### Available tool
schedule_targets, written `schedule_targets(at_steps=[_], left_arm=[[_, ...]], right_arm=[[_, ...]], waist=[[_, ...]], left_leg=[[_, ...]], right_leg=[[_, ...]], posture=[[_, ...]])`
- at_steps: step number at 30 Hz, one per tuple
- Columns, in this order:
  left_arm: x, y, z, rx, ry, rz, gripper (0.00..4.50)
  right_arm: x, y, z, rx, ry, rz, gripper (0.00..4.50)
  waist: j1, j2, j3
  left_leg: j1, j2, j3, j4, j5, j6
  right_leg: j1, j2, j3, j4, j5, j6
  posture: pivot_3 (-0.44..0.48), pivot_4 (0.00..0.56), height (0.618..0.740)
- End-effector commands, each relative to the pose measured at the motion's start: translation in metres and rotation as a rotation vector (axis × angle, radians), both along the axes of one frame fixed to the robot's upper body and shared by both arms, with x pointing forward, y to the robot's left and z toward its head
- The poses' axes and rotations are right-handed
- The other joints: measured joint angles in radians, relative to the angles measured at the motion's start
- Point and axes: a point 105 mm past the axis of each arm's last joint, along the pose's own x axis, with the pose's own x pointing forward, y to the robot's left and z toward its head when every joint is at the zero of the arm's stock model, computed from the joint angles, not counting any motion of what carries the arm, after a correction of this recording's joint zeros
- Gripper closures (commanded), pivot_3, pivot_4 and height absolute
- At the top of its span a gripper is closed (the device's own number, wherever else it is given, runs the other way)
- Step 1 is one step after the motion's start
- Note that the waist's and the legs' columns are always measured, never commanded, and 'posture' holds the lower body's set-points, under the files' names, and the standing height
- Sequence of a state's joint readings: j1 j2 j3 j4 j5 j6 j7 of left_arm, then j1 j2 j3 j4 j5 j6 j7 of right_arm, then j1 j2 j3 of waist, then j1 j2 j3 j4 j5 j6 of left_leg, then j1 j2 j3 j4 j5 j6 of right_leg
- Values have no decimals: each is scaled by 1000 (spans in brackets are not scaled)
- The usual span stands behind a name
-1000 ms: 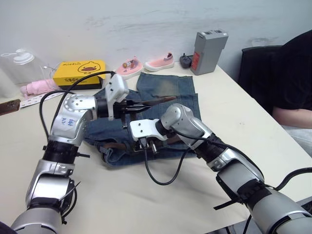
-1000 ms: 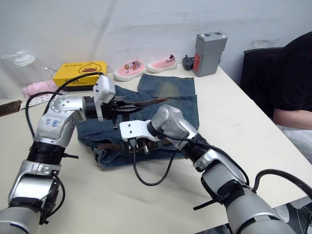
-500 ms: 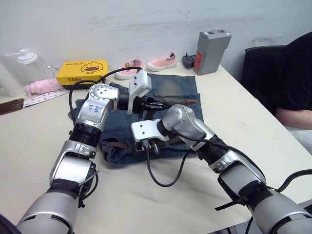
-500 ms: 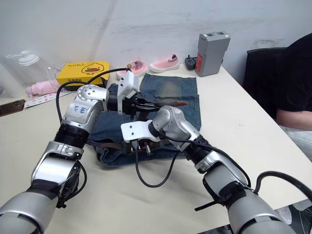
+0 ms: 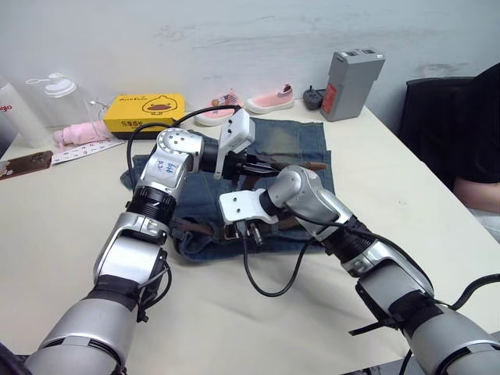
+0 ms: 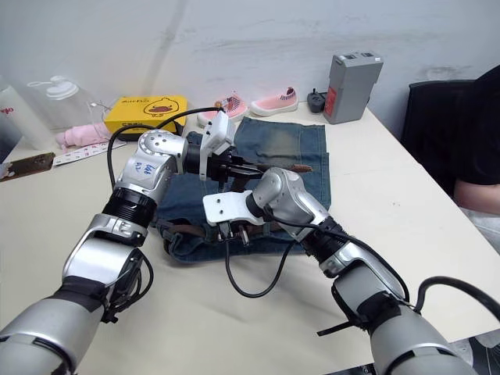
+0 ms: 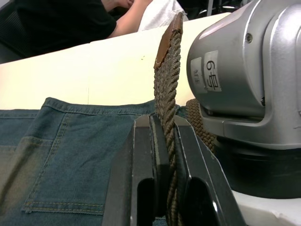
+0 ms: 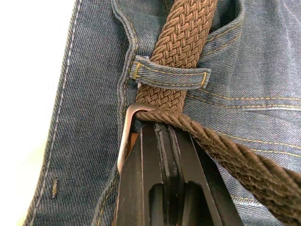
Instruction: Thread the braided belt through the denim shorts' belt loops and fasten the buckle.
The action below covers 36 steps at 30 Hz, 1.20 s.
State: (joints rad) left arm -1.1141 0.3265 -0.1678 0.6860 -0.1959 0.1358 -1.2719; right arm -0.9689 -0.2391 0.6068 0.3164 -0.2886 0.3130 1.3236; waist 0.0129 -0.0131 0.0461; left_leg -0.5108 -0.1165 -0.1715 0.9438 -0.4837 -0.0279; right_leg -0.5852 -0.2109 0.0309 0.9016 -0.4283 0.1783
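The denim shorts [image 5: 285,139] lie flat in the middle of the table. The braided belt [image 7: 165,108] runs along the waistband and passes under a belt loop [image 8: 170,75]. My left gripper [image 5: 251,162] hovers over the shorts, shut on the belt's free end, whose tip [image 5: 316,165] points right. My right gripper [image 5: 239,231] is down at the waistband's near edge, shut at the silver buckle [image 8: 128,123], with the strap crossing over its fingertips [image 8: 150,136].
Along the back wall stand a yellow box [image 5: 144,108], two pink shoes [image 5: 270,100], a grey box [image 5: 353,73] and a clear bottle [image 5: 53,100]. A pink cloth [image 5: 78,133] lies at far left. A person [image 5: 478,133] sits at the right edge.
My left gripper has carried the belt's free end to the right across the shorts. The right gripper has stayed at the buckle. The camera has shifted a little.
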Motion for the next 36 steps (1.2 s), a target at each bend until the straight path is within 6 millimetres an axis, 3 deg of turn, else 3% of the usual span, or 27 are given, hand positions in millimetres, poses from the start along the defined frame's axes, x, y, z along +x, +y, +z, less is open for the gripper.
schedule_targets(at_steps=[1,7,12,23,29,32,35,36], left_arm=[[-19,-10,98,-219,-261,-84,4500],[-10,19,90,-220,-235,16,4500],[-11,25,96,-267,-220,50,4500],[-40,-48,111,-312,-249,-155,4500],[-46,-68,121,-345,-255,-196,4500],[-32,-53,109,-321,-255,-112,4500],[-12,-16,90,-281,-255,42,4500],[-4,7,77,-246,-261,132,4500]], right_arm=[[-52,-9,-103,-282,265,60,4415],[-52,-9,-103,-276,269,48,4415],[-51,-10,-103,-278,262,43,4415],[-62,-11,-105,-328,296,128,4415],[-63,-9,-106,-327,287,141,4415],[-59,-6,-104,-299,266,116,4415],[-44,-1,-94,-186,209,37,4415],[-42,2,-81,-105,208,7,4415]], waist=[[-1,0,0],[-16,3,-1],[-17,3,-1],[-14,2,-1],[-11,2,-1],[-11,2,-1],[-14,3,-1],[-16,2,-1]], left_leg=[[0,0,0,0,0,0],[2,2,0,-2,0,0],[2,5,0,-1,0,-2],[2,6,0,-1,-1,-3],[2,5,0,-1,-1,-3],[2,5,0,-1,-1,-3],[2,5,0,-1,-1,-3],[2,6,0,-1,-1,-3]], right_leg=[[0,0,0,0,0,0],[0,2,0,0,0,0],[0,6,1,0,0,0],[0,8,1,0,0,0],[1,7,2,-2,0,0],[1,7,2,-2,0,0],[1,7,2,-2,0,0],[1,8,2,-1,0,0]], posture=[[0,150,618],[0,150,618],[0,150,618],[0,150,618],[0,150,618],[0,150,618],[0,150,618],[0,150,618]])
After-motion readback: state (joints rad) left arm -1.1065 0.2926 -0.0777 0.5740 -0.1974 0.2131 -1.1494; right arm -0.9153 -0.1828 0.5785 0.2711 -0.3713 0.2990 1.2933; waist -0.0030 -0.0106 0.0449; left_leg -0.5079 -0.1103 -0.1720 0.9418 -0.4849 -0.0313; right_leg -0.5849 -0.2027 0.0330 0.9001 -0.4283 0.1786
